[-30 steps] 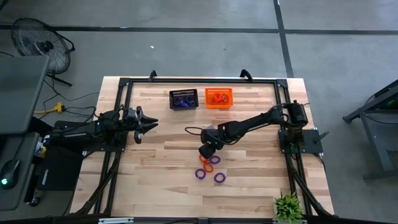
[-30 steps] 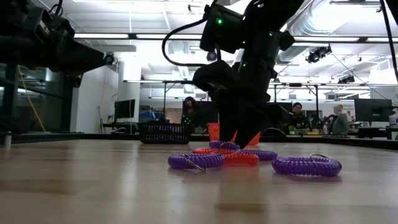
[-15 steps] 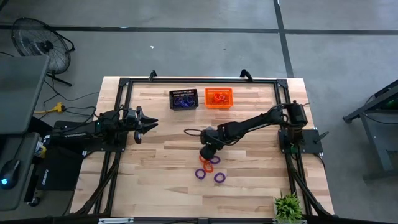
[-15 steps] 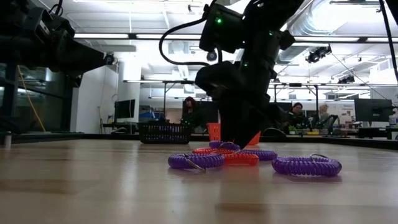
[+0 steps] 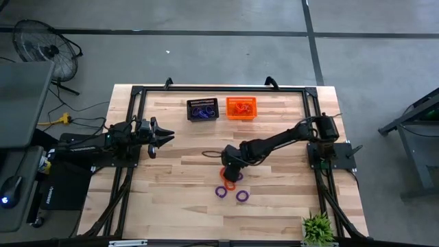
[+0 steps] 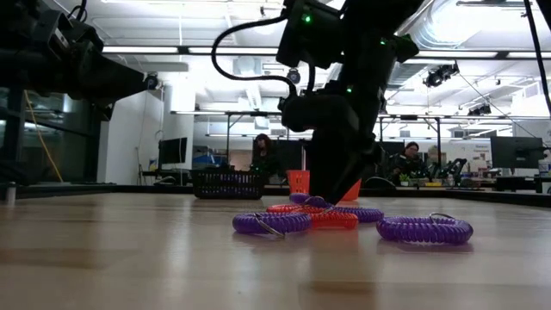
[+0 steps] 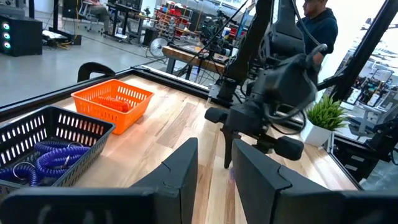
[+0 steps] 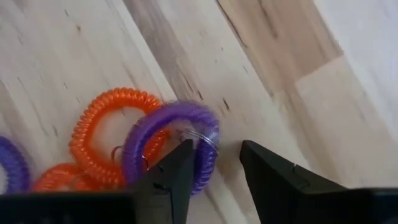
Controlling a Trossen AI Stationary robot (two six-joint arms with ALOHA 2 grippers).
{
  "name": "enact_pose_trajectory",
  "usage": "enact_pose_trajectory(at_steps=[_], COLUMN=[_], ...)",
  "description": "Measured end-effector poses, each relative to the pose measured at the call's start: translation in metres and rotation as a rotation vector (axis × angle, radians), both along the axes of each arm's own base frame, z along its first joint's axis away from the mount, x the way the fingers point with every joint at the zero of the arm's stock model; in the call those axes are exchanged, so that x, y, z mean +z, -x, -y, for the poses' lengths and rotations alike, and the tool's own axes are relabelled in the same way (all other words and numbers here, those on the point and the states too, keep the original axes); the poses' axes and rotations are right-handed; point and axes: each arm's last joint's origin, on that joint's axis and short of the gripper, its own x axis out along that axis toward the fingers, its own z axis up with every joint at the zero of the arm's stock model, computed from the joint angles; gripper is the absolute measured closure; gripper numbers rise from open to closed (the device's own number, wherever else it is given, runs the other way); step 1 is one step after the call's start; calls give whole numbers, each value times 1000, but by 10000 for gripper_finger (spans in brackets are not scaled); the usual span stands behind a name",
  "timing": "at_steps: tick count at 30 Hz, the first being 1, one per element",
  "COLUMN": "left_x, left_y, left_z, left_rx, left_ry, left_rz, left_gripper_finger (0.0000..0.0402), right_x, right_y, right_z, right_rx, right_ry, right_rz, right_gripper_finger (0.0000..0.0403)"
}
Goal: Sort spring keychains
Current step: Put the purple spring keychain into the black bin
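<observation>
My right gripper is hanging with fingers parted just over a purple spring keychain that is lying partly on an orange keychain mid-table. Farther off, my left gripper is waiting, parted, well short of the black basket and orange basket.

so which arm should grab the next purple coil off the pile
The right. Its tool is open, low over the pile, one finger on each side of a purple coil's rim. The left tool waits, open, near the table's left edge, far from the coils.
</observation>
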Motion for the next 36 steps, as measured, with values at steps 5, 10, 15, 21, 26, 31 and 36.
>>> enact_pose_trajectory(at_steps=[5,10,15,21,26,31,36], left_x=[0,0,0,0,0,0,0], left_y=[0,0,0,0,0,0,0], left_z=[0,0,0,0,0,0,0], left_rx=[0,0,0,0,0,0,0], left_ry=[0,0,0,0,0,0,0], left_rz=[0,0,0,0,0,0,0], left_gripper_finger=[302,302,302,302,302,302,302], right_x=[-1,-1,0,13,31,48,62], right_y=[0,-1,-2,0,3,3,3], right_z=[-3,-3,-4,-3,3,10,17], right_rx=[43,36,38,18,1,-14,-24], right_ry=[71,75,57,33,31,8,-18], right_rz=[5,10,19,55,92,152,214], right_gripper_finger=[298,345,384,382,385,395,393])
